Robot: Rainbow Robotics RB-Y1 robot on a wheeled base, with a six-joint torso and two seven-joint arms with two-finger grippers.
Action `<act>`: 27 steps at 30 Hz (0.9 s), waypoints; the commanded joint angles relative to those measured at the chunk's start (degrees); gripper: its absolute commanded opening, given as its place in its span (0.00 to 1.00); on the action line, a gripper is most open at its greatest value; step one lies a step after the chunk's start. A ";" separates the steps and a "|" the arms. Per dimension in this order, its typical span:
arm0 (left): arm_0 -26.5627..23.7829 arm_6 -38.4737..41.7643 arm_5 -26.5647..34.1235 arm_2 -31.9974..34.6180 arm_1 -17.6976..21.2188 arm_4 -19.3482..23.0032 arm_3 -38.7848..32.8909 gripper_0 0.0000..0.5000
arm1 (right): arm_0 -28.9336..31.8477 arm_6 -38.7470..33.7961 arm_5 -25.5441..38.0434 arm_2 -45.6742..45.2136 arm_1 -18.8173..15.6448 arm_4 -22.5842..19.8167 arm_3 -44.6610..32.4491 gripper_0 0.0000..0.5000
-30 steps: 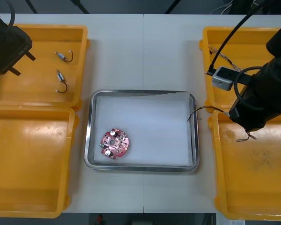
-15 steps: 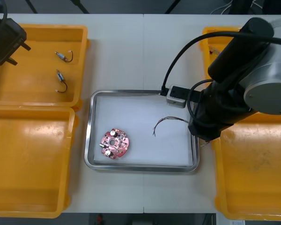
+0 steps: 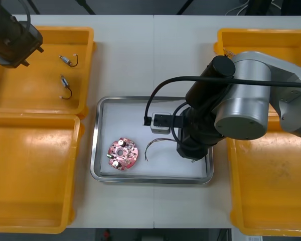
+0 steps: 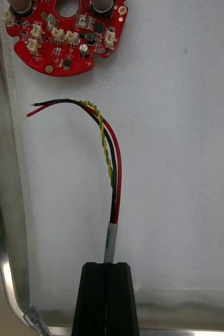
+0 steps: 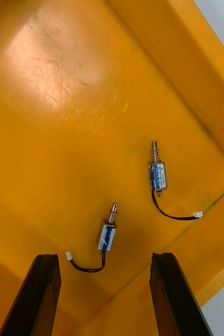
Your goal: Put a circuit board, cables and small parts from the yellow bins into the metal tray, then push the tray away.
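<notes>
Front view: your right arm (image 3: 236,108) is hovering over the metal tray (image 3: 96,150), its cable (image 3: 155,144) hanging near the red circuit board (image 3: 123,153). Right wrist view: your right fingers (image 4: 96,299) are pinching that cable tight. Left wrist view: your left fingers (image 5: 41,294) are standing apart over two small metal parts (image 5: 158,176) in a yellow bin (image 5: 49,105).

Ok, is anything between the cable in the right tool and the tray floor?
Nothing visible. The right tool is shut on the cable over bare white tray floor; the board lies beyond the cable's free ends, apart from it. The left tool hangs open over a bin.
</notes>
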 commanded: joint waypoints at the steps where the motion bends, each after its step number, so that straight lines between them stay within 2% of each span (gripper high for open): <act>1: -2.98 1.38 -2.76 -3.11 -1.24 -2.08 0.06 1.00 | -2.46 0.10 -3.09 4.36 1.42 1.67 1.18 0.00; 4: -2.89 1.38 -3.73 -3.37 -2.11 -4.10 0.94 1.00 | -2.37 0.19 -4.06 6.47 1.42 3.17 1.27 0.00; 11: -3.59 1.38 -12.16 -3.46 -3.87 -4.46 6.48 1.00 | -2.37 0.19 -7.48 10.69 2.12 3.34 4.52 0.00; 16: -5.70 1.11 -13.75 -3.46 -6.16 -6.65 10.70 1.00 | -2.46 -0.16 -11.35 13.94 2.91 6.16 6.54 0.00; 24: -10.98 0.23 -14.45 -3.46 -13.01 -14.30 21.33 1.00 | -2.54 -0.25 -11.70 14.20 3.35 6.42 7.33 0.00; 26: -12.03 -0.21 -14.45 -3.37 -14.24 -15.18 23.44 1.00 | -2.63 0.01 -11.97 14.12 3.35 6.68 7.25 0.24; 27: -12.65 -0.56 -14.62 -3.37 -14.77 -15.62 24.58 1.00 | -2.63 0.01 -12.14 14.20 3.35 6.77 7.25 0.52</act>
